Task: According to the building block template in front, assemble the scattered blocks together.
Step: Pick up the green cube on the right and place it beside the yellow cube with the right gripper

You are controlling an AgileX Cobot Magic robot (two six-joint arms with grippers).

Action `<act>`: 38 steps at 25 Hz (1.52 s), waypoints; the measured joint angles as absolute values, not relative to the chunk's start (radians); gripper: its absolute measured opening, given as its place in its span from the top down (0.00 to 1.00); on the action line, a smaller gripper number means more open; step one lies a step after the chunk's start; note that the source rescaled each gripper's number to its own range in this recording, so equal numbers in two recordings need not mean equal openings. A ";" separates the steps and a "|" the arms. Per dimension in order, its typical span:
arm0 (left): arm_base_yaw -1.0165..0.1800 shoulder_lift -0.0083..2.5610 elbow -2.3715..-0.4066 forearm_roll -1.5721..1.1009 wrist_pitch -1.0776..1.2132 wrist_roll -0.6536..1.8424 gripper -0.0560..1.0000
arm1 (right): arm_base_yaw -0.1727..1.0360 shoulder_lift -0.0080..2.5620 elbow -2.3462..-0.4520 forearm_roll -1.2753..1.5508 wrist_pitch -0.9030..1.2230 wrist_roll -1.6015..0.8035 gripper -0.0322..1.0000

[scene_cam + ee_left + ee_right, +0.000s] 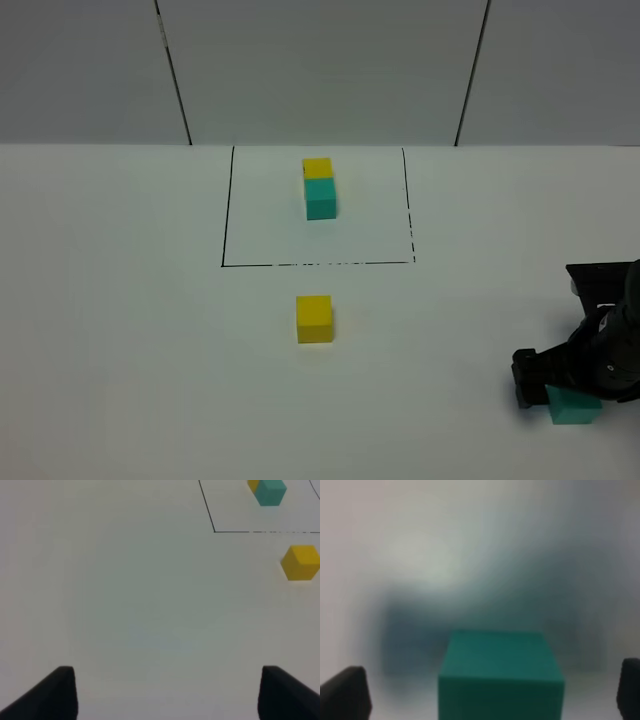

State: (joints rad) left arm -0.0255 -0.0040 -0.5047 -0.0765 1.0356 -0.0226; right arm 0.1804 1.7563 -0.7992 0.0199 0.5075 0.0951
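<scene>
Enclosing rectangle (227, 210) around template pair (319, 188)

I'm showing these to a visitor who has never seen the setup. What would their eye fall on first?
The bright colours on the white table: the template pair, yellow joined to teal-green, inside the black-line rectangle at the far middle, and the loose yellow cube just outside it, nearer the camera. Next, the right gripper at the near right, jaws open either side of the loose teal-green cube.
</scene>
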 joint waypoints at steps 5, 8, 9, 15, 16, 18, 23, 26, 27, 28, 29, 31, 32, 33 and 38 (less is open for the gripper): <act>-0.026 -0.004 -0.505 -0.076 1.036 -0.023 0.34 | 0.180 1.794 -0.799 0.020 0.494 0.102 0.00; -0.026 -0.004 -0.505 -0.076 1.036 -0.023 0.34 | 0.180 1.811 -0.801 0.017 0.475 0.111 0.00; -0.026 -0.004 -0.505 -0.076 1.036 -0.023 0.34 | 0.180 1.813 -0.802 0.015 0.475 0.114 0.00; -0.026 -0.004 -0.505 -0.076 1.036 -0.023 0.34 | 0.180 1.832 -0.810 0.000 0.470 0.117 0.00; -0.026 -0.004 -0.505 -0.076 1.036 -0.023 0.34 | 0.180 1.834 -0.812 0.000 0.472 0.118 0.00; -0.026 -0.004 -0.505 -0.076 1.036 -0.023 0.34 | 0.181 1.842 -0.813 0.000 0.474 0.119 0.00; -0.026 -0.004 -0.505 -0.076 1.036 -0.023 0.34 | 0.184 1.851 -0.820 -0.006 0.489 0.120 0.01; -0.026 -0.004 -0.505 -0.076 1.036 -0.023 0.34 | 0.184 1.851 -0.821 -0.007 0.492 0.120 0.04; -0.026 -0.004 -0.505 -0.076 1.036 -0.023 0.34 | 0.184 1.851 -0.821 -0.007 0.492 0.120 0.05; -0.026 -0.004 -0.505 -0.076 1.036 -0.023 0.34 | 0.184 1.851 -0.821 -0.007 0.494 0.120 0.07; -0.026 -0.004 -0.505 -0.076 1.036 -0.023 0.34 | 0.184 1.851 -0.821 -0.007 0.494 0.120 0.09; -0.026 -0.004 -0.505 -0.076 1.036 -0.023 0.34 | 0.184 1.851 -0.822 -0.007 0.497 0.120 0.13; -0.026 -0.004 -0.505 -0.076 1.036 -0.023 0.34 | 0.184 1.851 -0.822 -0.007 0.499 0.120 0.15; -0.026 -0.004 -0.505 -0.076 1.036 -0.023 0.34 | 0.184 1.851 -0.822 -0.007 0.499 0.120 0.17; -0.026 -0.004 -0.505 -0.076 1.036 -0.023 0.34 | 0.184 1.852 -0.825 -0.008 0.508 0.120 0.23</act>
State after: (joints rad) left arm -0.0255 -0.0040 -0.5047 -0.0765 1.0356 -0.0226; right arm 0.1836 1.8523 -0.8248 -0.0080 0.5078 0.1205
